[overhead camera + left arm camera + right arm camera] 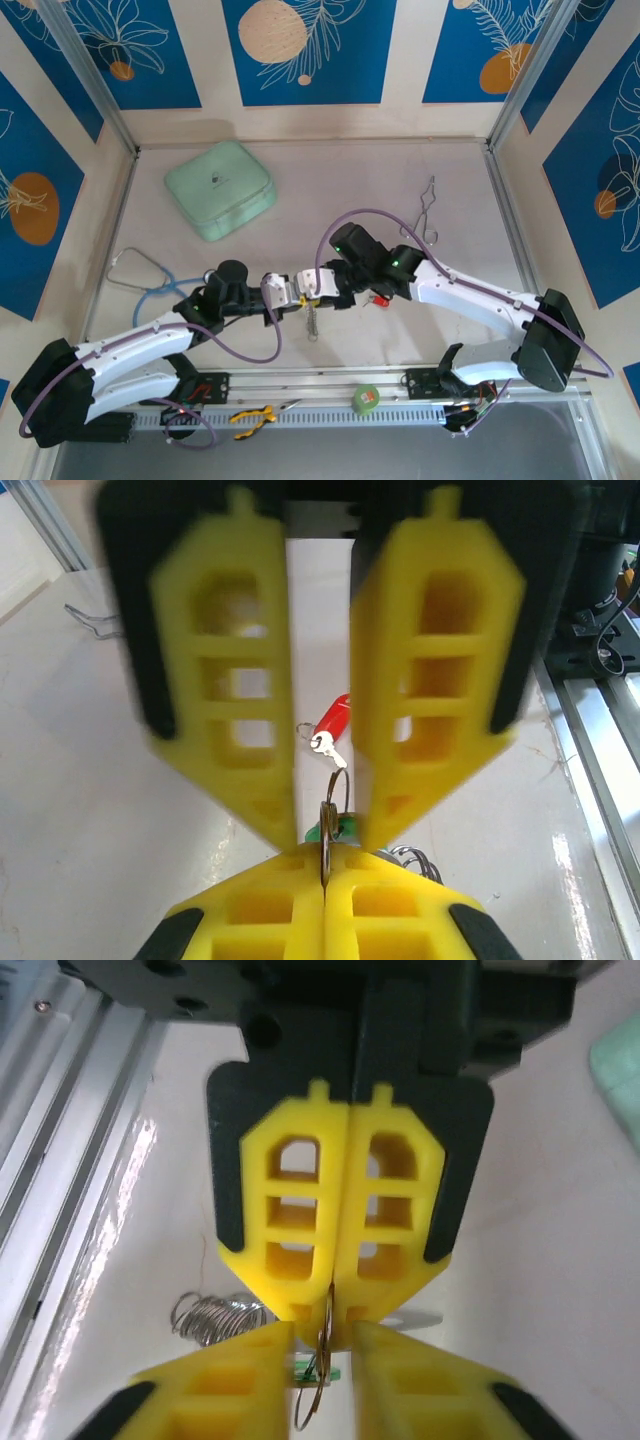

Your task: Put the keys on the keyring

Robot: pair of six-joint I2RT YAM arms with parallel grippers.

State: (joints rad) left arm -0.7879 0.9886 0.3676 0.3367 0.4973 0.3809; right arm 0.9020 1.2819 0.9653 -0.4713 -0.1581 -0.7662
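Threading is my read of the step: left gripper (325, 872) clamped tight on the keyring (326, 830), right gripper (325, 1338) part-open astride it gripping nothing, green key (318, 1371) just beneath, so next I need the red key (333, 718) lying beyond.

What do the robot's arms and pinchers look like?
The left arm and right arm are white with black joints, with a purple cable looping off each. The left gripper and right gripper each have two yellow fingers with square holes, on black mounts.
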